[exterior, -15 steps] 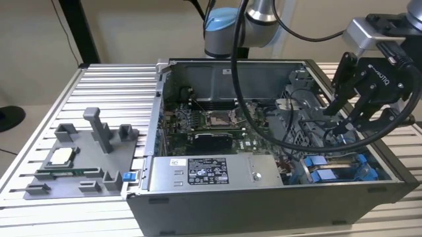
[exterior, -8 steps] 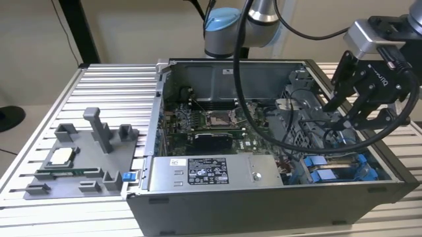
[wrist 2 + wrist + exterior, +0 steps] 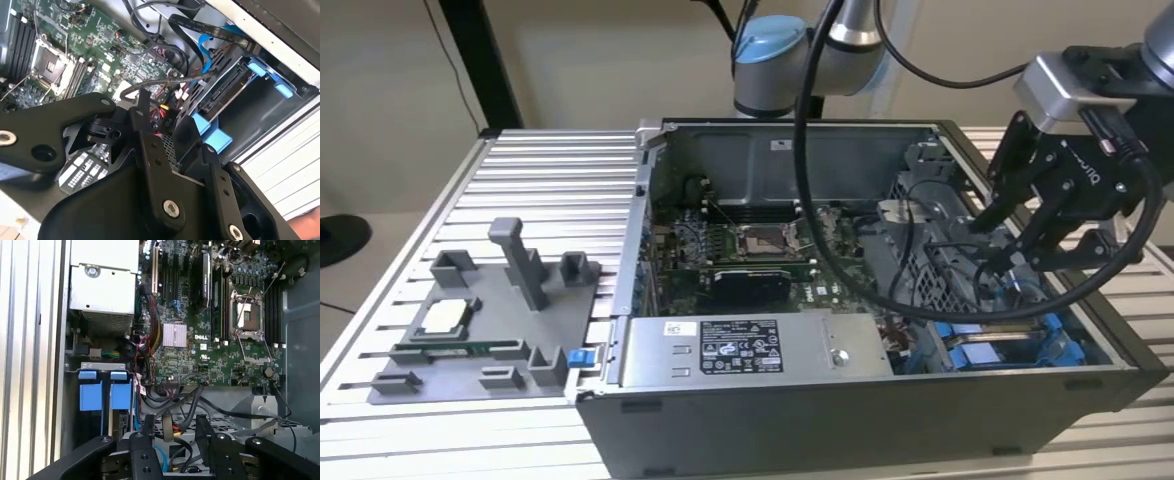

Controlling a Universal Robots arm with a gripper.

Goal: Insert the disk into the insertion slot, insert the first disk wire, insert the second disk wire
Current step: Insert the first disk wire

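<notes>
A slatted metal table [image 3: 520,160] carries an open computer case [image 3: 854,420], and the arm [image 3: 774,50] rises behind the case and reaches over to the exterior view's right. Inside the case, a grey labelled power box [image 3: 734,350] lies along the near wall, with the green motherboard [image 3: 747,255] just behind it. On the table, well apart at the exterior view's left, sits a grey tray [image 3: 480,330] with a square chip [image 3: 443,317] on it. The slot [image 3: 937,295], a cage of perforated grey metal, fills the case's corner at the exterior view's right, with black cables draped over it. The disk [image 3: 227,92] lies inside the slot, with its connector edge facing the gripper and its blue frame [image 3: 212,131] showing beside it. The gripper [image 3: 1003,262] hangs over that corner, pointing down into the cables. In both wrist views its two black fingers [image 3: 142,117] stand close on either side of a small black plug [image 3: 167,121] with red and yellow wires. They are open, near the slot's mouth but apart from the disk.
</notes>
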